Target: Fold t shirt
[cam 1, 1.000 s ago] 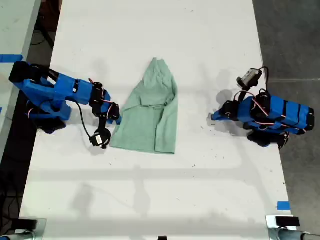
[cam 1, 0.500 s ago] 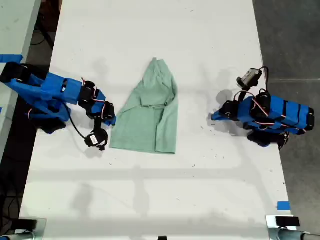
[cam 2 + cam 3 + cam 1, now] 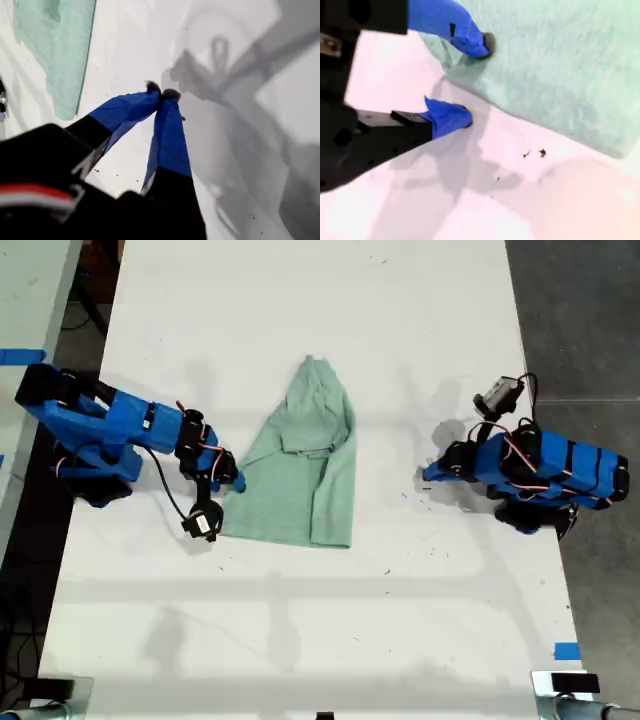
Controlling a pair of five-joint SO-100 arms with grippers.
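- While the t shirt [image 3: 300, 475] lies flat at mid-table in the exterior view, partly folded, we judge the step in hand to be taking its edge.
- Our second gripper [image 3: 470, 82] stands open at that edge, one finger on cloth, one on the table [image 3: 300, 640], holding nothing.
- Our first gripper [image 3: 162, 93] is closed, empty, apart.
- Next: close on the hem; grip depth seems uncertain.

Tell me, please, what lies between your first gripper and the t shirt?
Nothing: in the exterior view only bare white table separates my first gripper from the t shirt.
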